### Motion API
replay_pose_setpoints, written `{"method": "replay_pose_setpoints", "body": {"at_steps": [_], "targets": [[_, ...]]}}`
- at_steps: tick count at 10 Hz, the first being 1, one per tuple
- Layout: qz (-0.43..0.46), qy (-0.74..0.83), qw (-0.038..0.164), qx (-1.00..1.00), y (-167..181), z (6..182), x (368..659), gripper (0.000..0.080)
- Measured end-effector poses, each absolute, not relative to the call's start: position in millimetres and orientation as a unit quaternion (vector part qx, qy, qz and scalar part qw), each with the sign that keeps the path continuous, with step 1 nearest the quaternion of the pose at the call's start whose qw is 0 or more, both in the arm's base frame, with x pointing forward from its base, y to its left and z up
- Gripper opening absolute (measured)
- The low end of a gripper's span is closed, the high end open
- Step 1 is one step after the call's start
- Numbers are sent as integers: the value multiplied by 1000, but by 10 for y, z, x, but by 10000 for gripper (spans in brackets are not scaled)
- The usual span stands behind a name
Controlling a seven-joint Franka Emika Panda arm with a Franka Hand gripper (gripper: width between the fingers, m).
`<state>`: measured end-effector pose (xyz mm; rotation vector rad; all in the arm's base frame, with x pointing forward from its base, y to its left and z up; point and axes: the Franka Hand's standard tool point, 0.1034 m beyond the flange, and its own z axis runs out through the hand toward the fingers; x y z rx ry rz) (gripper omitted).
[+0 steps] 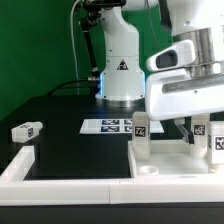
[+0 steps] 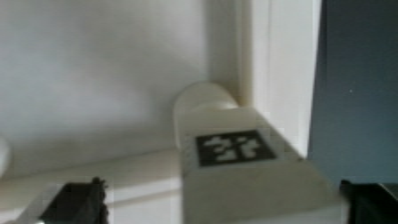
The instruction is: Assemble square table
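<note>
The gripper (image 2: 222, 205) was spread wide and clamped on nothing: one finger (image 2: 80, 200) showed a clear gap to the tagged leg (image 2: 231, 150) lying between the jaws. The leg's rounded end met the square tabletop (image 2: 89, 80) just ahead of the hand, probably placed there for seating in a corner socket. A spare leg (image 1: 25, 130) lay well away from the hand.

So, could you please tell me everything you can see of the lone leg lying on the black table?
The leg is a short white block, plastic by its look, with black-and-white square tags on two visible faces. It lies on its side on the black table, at the exterior view's left, well apart from the tabletop and the marker board. Only the table touches it. The wrist view does not show it.
</note>
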<state>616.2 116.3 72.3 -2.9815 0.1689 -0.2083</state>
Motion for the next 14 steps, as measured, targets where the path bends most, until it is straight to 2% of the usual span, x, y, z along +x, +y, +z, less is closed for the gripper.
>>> {"method": "replay_pose_setpoints", "body": {"at_steps": [2, 3, 4, 5, 6, 9, 12, 14], "targets": [[-68, 72, 75, -992, 1189, 713, 6167, 649], [-67, 79, 76, -992, 1188, 711, 6164, 554], [-67, 80, 76, -992, 1187, 711, 6164, 411], [-64, 117, 79, -988, 1189, 710, 6163, 411], [-62, 143, 80, -984, 1183, 710, 6164, 287], [-54, 240, 87, -965, 1180, 701, 6165, 287], [-38, 409, 98, -906, 1180, 703, 6190, 287], [-5, 580, 117, -806, 1179, 689, 6169, 287]]}}
